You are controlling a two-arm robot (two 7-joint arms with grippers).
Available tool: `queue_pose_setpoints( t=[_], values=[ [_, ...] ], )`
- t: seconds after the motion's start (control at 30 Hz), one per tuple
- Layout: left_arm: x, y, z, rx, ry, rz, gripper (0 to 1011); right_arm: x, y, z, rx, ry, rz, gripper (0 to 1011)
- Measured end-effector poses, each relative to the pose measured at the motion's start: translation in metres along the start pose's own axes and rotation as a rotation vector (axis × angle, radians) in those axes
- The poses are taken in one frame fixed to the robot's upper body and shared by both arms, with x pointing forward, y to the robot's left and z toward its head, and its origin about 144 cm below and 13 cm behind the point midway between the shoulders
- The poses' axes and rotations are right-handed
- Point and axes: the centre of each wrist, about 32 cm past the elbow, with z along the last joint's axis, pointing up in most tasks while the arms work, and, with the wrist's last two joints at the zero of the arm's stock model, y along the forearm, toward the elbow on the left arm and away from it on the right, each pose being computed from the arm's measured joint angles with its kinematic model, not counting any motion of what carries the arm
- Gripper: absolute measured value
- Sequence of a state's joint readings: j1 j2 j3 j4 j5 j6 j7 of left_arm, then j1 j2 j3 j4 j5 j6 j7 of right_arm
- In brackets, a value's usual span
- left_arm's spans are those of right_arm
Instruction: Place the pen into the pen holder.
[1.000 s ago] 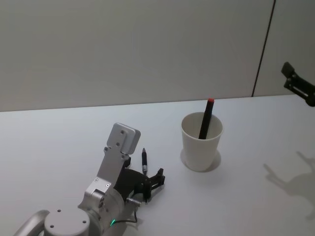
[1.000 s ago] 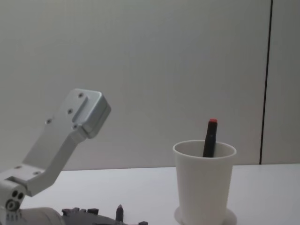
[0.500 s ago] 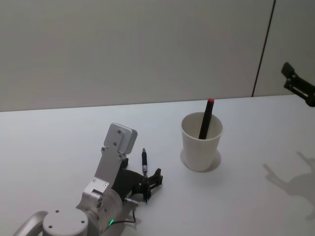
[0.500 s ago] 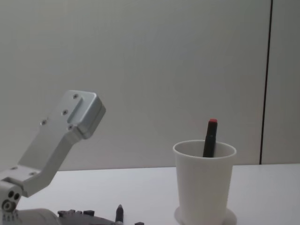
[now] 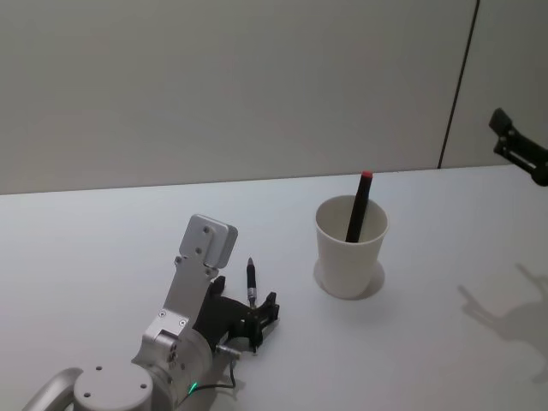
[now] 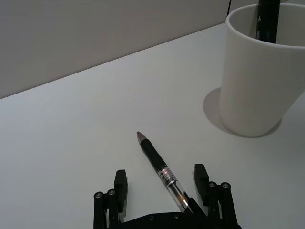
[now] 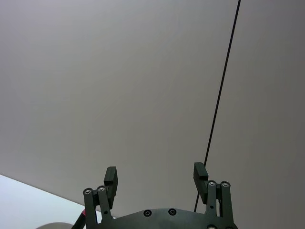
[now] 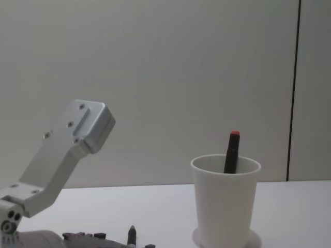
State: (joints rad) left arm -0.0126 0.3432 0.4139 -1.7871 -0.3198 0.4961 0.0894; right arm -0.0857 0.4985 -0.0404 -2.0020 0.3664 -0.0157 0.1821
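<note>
Nearer the robot than the pen holder [image 5: 351, 248] and off to its left, the left gripper [image 5: 259, 318] sits low over the white table [image 5: 103, 240]. From the head view its black fingers seem to crowd the pen [image 5: 252, 287]. The left wrist view makes it clearer: the two fingers [image 6: 120, 190] are spread wide. The pen lies flat on the table in the gap and touches neither of them. Its rear end is hidden under the gripper's body. Its grey tip points away from the robot, passing left of the pen holder.

The chest view adds the side-on picture. A silver arm link [image 8: 72, 150] slants up on the pen holder's left, and the pen's tip pokes in at the lower edge.

The pen holder stands upright on the table, with a soft round shadow at its foot. A red-tipped pen [image 5: 360, 205], black in the body, leans inside it and rises above the rim.

Off to the pen holder's right, the right gripper [image 5: 518, 154] hangs well above the table. Its own wrist view shows its fingers parted with nothing between them, facing the wall [image 5: 214, 86].

A branching shadow [image 5: 501, 317] lies on the table right of the pen holder. The wall is plain pale grey, meeting the table's far edge behind the pen holder. A dark vertical seam [image 5: 458, 86] runs down it to the right.
</note>
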Motion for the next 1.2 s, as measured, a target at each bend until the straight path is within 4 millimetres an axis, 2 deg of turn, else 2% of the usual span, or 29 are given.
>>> queue_pose_setpoints(
  t=[0.37,0.47,0.5,0.6,0.63,0.7,0.73,0.87,1.2],
  values=[
    [0.0001,0.0001,-0.0002,0.001,0.002,0.001,617,0.0000,0.0000,0.0000,0.000,0.000,0.000,1004],
    [0.0002,0.0001,-0.0002,0.001,0.002,0.002,512,0.0000,0.0000,0.0000,0.000,0.000,0.000,1004],
    [0.0002,0.0001,-0.0002,0.001,0.002,0.002,450,0.0000,0.0000,0.0000,0.000,0.000,0.000,1004],
    [0.0002,0.0001,-0.0003,0.001,0.002,0.002,392,0.0000,0.0000,0.0000,0.000,0.000,0.000,1004],
    [0.0002,0.0001,-0.0003,0.001,0.002,0.002,330,0.0000,0.0000,0.0000,0.000,0.000,0.000,1004],
    [0.0002,0.0001,-0.0003,0.001,0.002,0.002,289,0.0000,0.0000,0.0000,0.000,0.000,0.000,1004],
    [0.0002,0.0001,-0.0003,0.001,0.002,0.002,232,0.0000,0.0000,0.0000,0.000,0.000,0.000,1004],
    [0.0002,0.0001,-0.0003,0.001,0.002,0.002,132,0.0000,0.0000,0.0000,0.000,0.000,0.000,1004],
    [0.0002,0.0001,-0.0003,0.001,0.002,0.002,118,0.0000,0.0000,0.0000,0.000,0.000,0.000,1004]
  ],
)
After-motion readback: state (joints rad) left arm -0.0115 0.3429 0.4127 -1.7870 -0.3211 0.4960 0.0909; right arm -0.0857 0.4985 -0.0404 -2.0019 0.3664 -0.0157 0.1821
